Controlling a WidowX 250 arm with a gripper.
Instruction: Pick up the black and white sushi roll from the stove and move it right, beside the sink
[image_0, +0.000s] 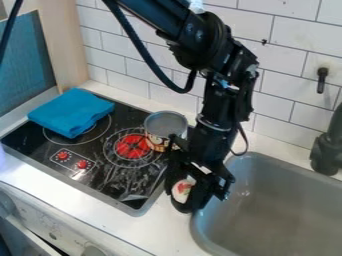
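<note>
The black gripper (192, 196) hangs over the counter strip between the stove and the sink, close to the sink's left rim. It is shut on a small white-and-red object (182, 189), which is partly hidden by the black fingers. Behind and to the left of the gripper, an open metal can (165, 126) with a patterned label stands upright at the stove's back right; the gripper partly overlaps its lower right side. A folded blue cloth (71, 111) lies on the back left of the stove.
The black stovetop (127, 181) has a red burner mark and two red knob marks. A grey sink (277, 210) takes up the right side, with a dark faucet (326, 154) behind it. White tiles line the back wall, where a small black hook (322, 80) is fixed.
</note>
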